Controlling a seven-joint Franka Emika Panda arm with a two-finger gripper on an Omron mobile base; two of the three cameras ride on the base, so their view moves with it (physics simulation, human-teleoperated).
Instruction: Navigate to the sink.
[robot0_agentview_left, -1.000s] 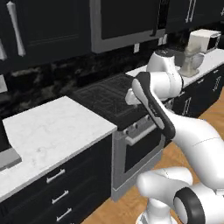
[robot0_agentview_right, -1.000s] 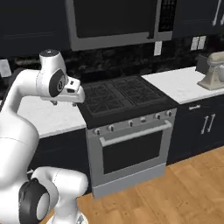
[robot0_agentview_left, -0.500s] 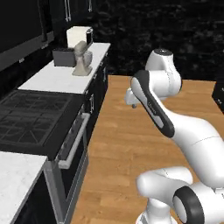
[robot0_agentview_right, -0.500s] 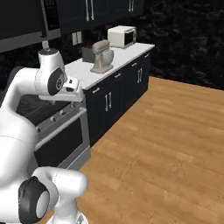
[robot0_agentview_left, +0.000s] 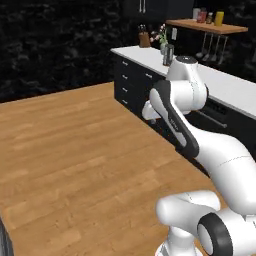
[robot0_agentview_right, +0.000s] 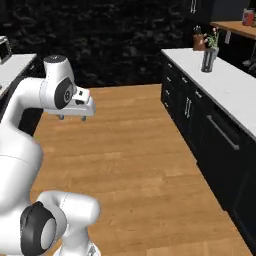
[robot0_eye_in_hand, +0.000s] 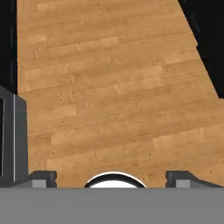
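The sink is out of view in all three views. My gripper (robot0_agentview_right: 72, 118) hangs from the folded arm over the wooden floor (robot0_agentview_right: 130, 160), pointing down. In the hand view the gripper (robot0_eye_in_hand: 111, 177) is open, its two dark fingertips (robot0_eye_in_hand: 43, 177) set wide apart with nothing between them and floor planks beyond. In the left base view the hand (robot0_agentview_left: 149, 111) sits in front of the dark cabinets, partly behind the arm.
A long white counter (robot0_agentview_left: 230, 87) (robot0_agentview_right: 225, 85) on dark cabinets runs along the right, bearing a grey cup with a plant (robot0_agentview_left: 167, 54) (robot0_agentview_right: 208, 59) and a knife block (robot0_agentview_left: 145, 40) (robot0_agentview_right: 199, 42). A wooden shelf (robot0_agentview_left: 210, 25) hangs above. Another white counter (robot0_agentview_right: 12, 65) is at left.
The whole picture has swung: the base has turned away from the stove and mixer counter toward open floor and another counter. The arm's pose looks the same.
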